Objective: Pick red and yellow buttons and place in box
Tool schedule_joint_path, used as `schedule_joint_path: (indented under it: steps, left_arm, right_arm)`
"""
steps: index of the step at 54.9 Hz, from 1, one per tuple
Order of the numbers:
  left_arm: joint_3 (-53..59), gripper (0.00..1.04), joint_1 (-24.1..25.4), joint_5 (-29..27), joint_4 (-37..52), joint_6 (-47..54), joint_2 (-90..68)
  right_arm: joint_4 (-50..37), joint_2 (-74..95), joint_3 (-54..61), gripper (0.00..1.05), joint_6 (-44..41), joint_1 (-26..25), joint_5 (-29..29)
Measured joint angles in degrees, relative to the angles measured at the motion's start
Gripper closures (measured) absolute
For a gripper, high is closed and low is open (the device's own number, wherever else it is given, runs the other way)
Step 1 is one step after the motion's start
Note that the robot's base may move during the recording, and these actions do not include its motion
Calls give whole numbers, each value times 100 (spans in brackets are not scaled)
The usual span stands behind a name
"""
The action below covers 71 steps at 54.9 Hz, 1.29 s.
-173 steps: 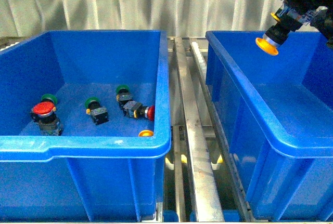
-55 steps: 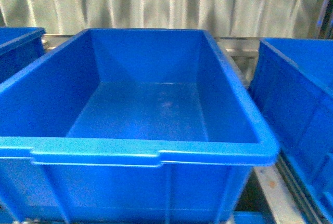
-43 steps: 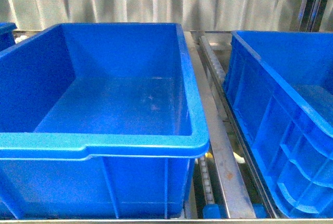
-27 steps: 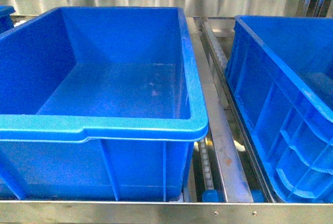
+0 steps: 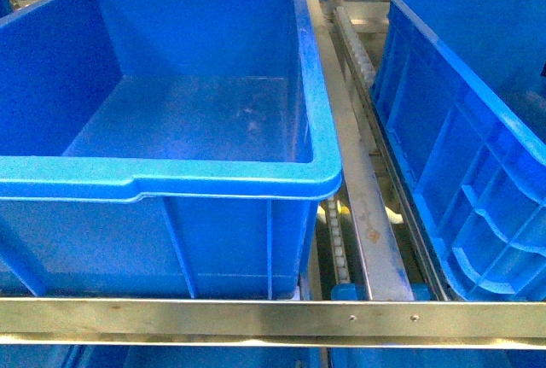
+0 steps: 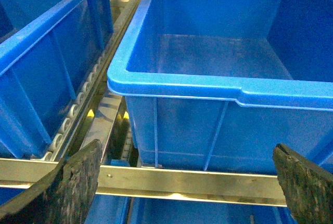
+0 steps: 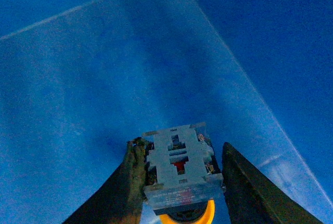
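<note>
My right gripper (image 7: 182, 148) is shut on a yellow button (image 7: 178, 174), gripping its grey blocky body from both sides with the yellow cap turned away from the wrist. It hangs above the bare blue floor of a box (image 7: 104, 78); which box I cannot tell. In the left wrist view my left gripper (image 6: 187, 182) is open and holds nothing, with one dark finger (image 6: 70, 182) on each side of the picture, in front of an empty blue box (image 6: 208, 86). No red buttons are in view. Neither gripper shows in the front view.
The front view shows an empty blue box (image 5: 171, 176) at centre-left and a second blue box (image 5: 461, 69) at the right. Steel roller rails (image 5: 367, 214) run between them. A steel crossbar (image 5: 256, 317) spans the near edge. Another blue bin (image 6: 47, 42) stands beside the left gripper.
The front view has swung away from the bin holding the buttons and tilted down. The empty box now looms closer, and the steel crossbar has come into view along the bottom.
</note>
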<state>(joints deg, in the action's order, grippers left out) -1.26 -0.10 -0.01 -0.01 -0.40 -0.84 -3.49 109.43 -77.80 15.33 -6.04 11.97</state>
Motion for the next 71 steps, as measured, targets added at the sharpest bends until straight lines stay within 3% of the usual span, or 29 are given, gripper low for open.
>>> schedule_joint_path:
  steps: [15, 22, 36, 51, 56, 59, 66, 71]
  left_arm:
    - [0, 8, 0, 0, 0, 0, 0]
    - [0, 8, 0, 0, 0, 0, 0]
    - [0, 8, 0, 0, 0, 0, 0]
    - [0, 8, 0, 0, 0, 0, 0]
    - [0, 8, 0, 0, 0, 0, 0]
    - [0, 8, 0, 0, 0, 2, 0]
    - [0, 8, 0, -2, 0, 0, 0]
    - [0, 8, 0, 0, 0, 0, 0]
  right_arm:
    - [-70, 197, -46, 19, -125, -37, 28]
    - [-170, -61, 184, 5, -142, -9, 42]
    - [-173, -1325, 990, 6, -175, 275, 153]
    - [-9, -3329, 2020, 6, 280, 1233, 680]
    - [-1034, -4035, 2750, 18, -240, 1617, 125]
    - [-1427, -4538, 3257, 27, -726, 1910, 256]
    - [-1314, -5731, 4310, 46, -1211, 2566, 826]
    - [-1386, -6424, 4975, 62, -1373, 2559, 662]
